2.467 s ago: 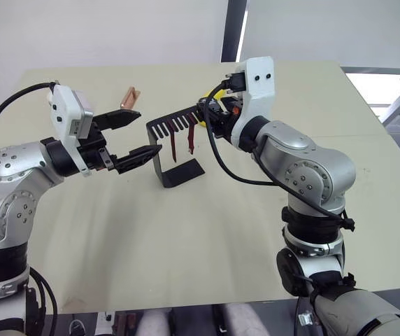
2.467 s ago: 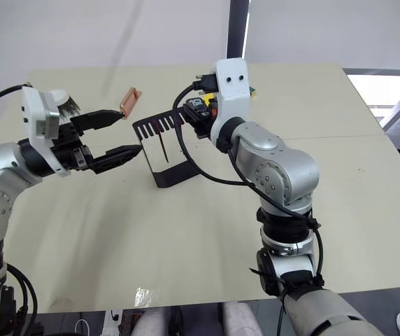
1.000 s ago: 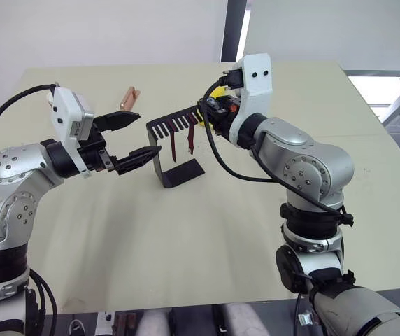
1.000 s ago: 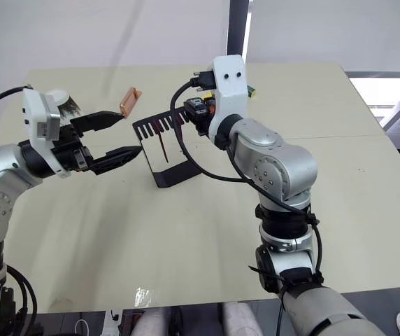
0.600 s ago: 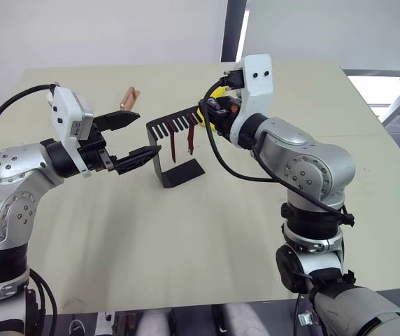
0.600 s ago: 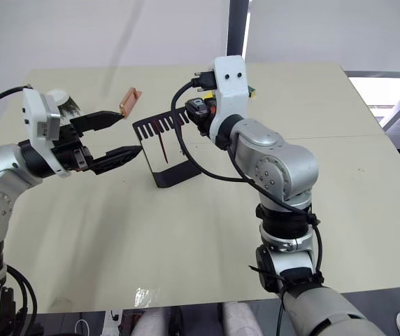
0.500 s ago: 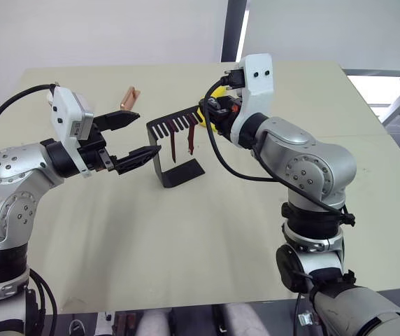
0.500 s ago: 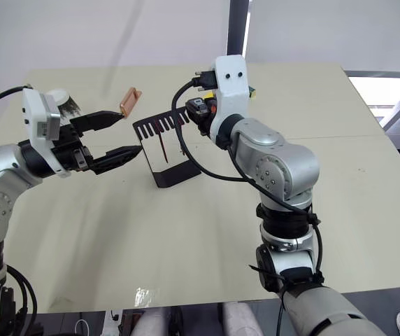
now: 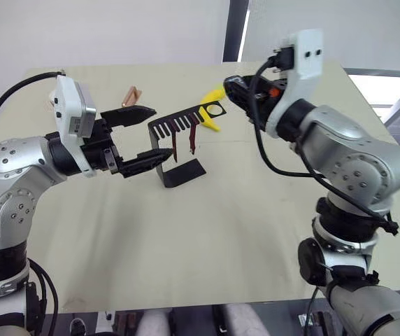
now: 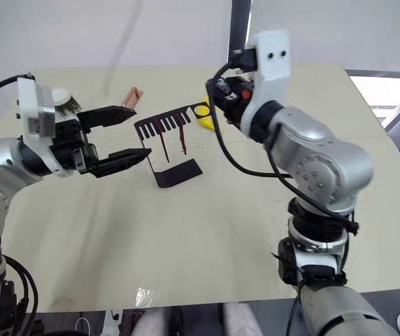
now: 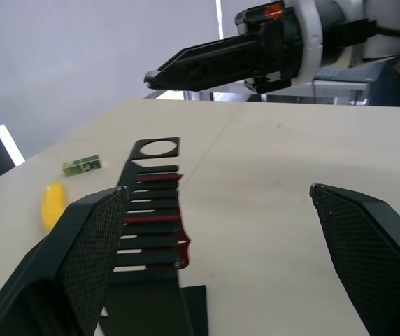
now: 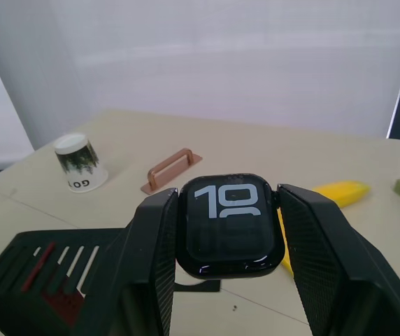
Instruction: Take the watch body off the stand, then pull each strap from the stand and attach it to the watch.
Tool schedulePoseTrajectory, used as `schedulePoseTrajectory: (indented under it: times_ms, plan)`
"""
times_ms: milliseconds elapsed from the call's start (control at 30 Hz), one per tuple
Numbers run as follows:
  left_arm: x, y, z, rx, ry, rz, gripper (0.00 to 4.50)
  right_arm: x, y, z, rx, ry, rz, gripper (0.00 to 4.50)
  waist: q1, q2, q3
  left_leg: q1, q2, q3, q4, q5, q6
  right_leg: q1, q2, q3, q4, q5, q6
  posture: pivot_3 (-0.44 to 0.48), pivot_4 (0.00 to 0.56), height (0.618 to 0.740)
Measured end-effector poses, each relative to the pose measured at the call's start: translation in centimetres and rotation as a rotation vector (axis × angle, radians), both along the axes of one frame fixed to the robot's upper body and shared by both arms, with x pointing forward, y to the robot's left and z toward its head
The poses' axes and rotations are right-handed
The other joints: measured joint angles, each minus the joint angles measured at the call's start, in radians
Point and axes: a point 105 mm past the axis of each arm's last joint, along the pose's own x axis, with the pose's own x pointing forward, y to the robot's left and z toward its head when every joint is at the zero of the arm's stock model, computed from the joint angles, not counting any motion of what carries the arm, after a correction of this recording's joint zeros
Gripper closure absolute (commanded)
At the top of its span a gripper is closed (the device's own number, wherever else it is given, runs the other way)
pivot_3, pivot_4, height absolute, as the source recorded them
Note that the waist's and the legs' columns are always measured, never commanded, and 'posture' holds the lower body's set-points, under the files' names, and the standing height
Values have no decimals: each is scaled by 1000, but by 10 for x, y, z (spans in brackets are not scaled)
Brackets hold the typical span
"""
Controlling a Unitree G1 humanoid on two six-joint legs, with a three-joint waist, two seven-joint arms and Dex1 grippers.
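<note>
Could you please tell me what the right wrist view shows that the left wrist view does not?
Right wrist view: the watch body clamped between the right gripper fingers, a white cup and a copper-coloured bar. Left wrist view: the open left gripper and the empty round hole at the stand's tip. Both: the stand, its dark red straps, the banana and the small green box.
</note>
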Motion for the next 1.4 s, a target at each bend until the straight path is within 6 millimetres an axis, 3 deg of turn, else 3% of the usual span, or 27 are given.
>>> schedulePoseTrajectory:
  times_ms: [267, 467, 700, 1000, 1400]
  plan:
    - [-17, -20, -23, 30, 65, -145, 0, -26, -77, -73, -79, 159, -201, 2763, 22, 0, 0, 0, 0, -1, -1, 0, 0, 3, 2, 2, -4, 0, 0, 0, 150, 740]
    - [-22, -32, -42, 53, 76, -206, 0, -39, -105, -131, -102, 268, -316, 2763, 26, 0, 0, 0, -1, 0, 0, 0, 0, 3, 2, 4, -5, 0, 0, 0, 150, 740]
    - [-21, -38, -52, 75, 53, -232, 0, -32, -134, -185, -156, 317, -435, 2763, 28, 0, 0, 1, -1, 2, 0, 0, -1, 4, 3, 5, -10, 0, 0, 0, 150, 740]
    - [-20, -38, -56, 79, 66, -252, 0, -22, -134, -206, -111, 295, -423, 2763, 31, 0, 0, 2, -1, 2, 0, 0, 0, 4, 3, 5, -9, 0, 0, 0, 150, 740]
    - [-19, -38, -53, 80, 58, -250, 0, -16, -138, -206, -89, 285, -438, 2763, 32, 0, 0, 2, -1, 2, 1, 0, 0, 4, 3, 5, -4, 0, 0, 0, 150, 740]
